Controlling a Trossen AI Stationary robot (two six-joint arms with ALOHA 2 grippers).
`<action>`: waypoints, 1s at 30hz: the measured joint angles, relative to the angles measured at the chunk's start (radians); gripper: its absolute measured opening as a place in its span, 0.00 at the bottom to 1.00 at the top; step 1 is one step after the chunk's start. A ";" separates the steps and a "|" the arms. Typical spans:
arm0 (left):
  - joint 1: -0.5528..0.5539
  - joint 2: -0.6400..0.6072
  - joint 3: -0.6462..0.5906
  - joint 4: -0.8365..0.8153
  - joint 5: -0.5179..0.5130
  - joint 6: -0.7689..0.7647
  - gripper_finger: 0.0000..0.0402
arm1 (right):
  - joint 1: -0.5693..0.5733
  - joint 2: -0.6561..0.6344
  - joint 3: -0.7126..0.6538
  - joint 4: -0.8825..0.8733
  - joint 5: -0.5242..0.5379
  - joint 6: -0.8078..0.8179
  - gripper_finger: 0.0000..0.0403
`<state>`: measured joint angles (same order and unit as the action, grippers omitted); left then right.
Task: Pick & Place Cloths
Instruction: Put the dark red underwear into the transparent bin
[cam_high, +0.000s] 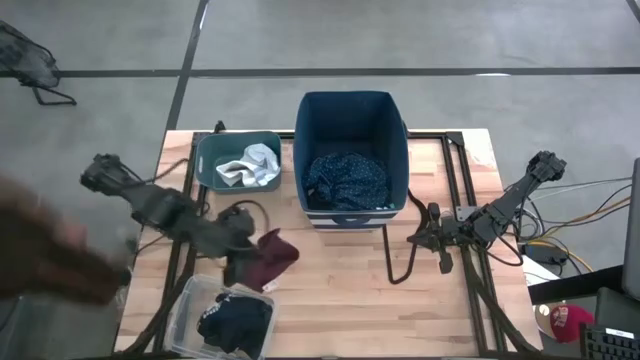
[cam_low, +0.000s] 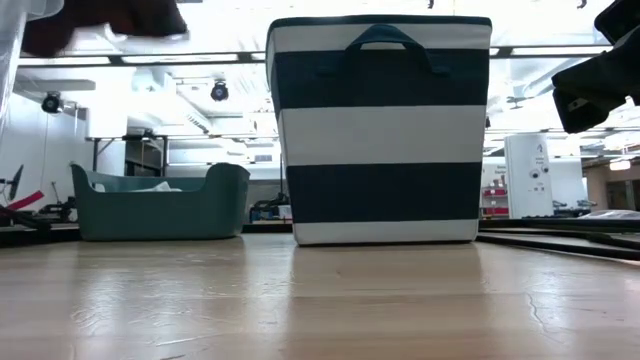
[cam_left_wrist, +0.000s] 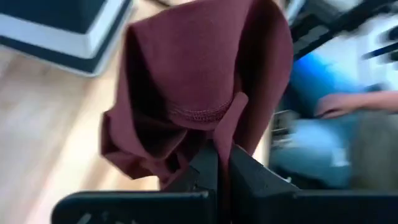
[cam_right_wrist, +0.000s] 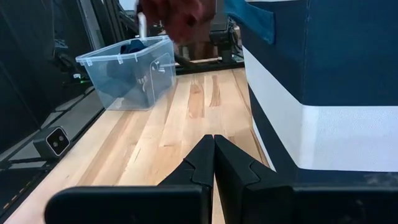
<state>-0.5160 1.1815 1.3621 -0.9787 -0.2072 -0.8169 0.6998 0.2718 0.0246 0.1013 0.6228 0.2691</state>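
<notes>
My left gripper (cam_high: 247, 250) is shut on a maroon cloth (cam_high: 271, 256) lifted above the table, between the clear bin (cam_high: 186, 316) and the navy striped bin (cam_high: 350, 215); the left wrist view fills with the maroon cloth (cam_left_wrist: 199, 93). A navy patterned cloth (cam_high: 346, 180) lies inside the navy bin. A white and pale blue-grey cloth (cam_high: 250, 166) lies in the teal bin (cam_high: 205, 160). A dark cloth (cam_high: 236, 320) lies in the clear bin. My right gripper (cam_high: 438, 240) is shut and waits to the right of the navy bin, touching nothing. My left gripper pinches a gathered fold of the maroon cloth (cam_left_wrist: 219, 134) between its two fingers (cam_left_wrist: 205, 165). A stitched hem (cam_left_wrist: 199, 114) lies just beyond the fingertips. The cloth is lifted clear of the table and bunches slack past the fingers, in several layers.
The tall navy-and-white striped bin (cam_low: 380, 130) stands at the table's far middle, the teal bin (cam_low: 160, 205) to its left. A person's blurred arm (cam_high: 45, 250) reaches in at the left edge. Bare wood (cam_high: 340, 300) lies in front of the navy bin.
</notes>
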 joint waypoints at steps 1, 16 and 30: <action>-0.027 -0.012 0.014 0.002 -0.003 -0.027 0.03 | 0.000 0.000 0.000 0.000 0.000 0.000 0.02; -0.565 0.065 0.067 0.037 -0.278 -0.513 0.04 | 0.000 0.000 0.000 0.000 0.000 0.000 0.02; -0.639 0.262 -0.144 0.050 -0.290 -0.741 0.05 | 0.000 0.000 0.000 0.000 0.000 0.000 0.02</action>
<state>-1.1551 1.4439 1.2185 -0.9291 -0.4967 -1.5581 0.6994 0.2717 0.0246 0.1015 0.6228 0.2693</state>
